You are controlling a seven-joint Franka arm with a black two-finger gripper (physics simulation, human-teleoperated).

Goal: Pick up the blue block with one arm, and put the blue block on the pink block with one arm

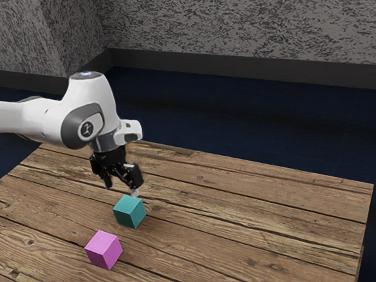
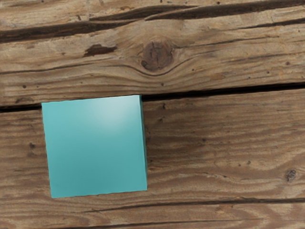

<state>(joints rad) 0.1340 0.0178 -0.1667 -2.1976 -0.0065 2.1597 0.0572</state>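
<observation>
While end effector (image 1: 129, 186) hovers, blue block (image 1: 129, 211) sits just beneath.

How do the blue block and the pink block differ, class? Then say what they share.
The blue block is teal-blue; the pink block is magenta. The blue block sits just beneath the gripper; the pink block lies apart, nearer the camera. Both are similar-sized cubes resting flat on the table.

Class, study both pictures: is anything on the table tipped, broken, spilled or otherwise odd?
Nothing stands out. The blue block and the pink block sit flat on the table, apart from each other and undamaged. The open gripper hangs just above the blue block.
</observation>
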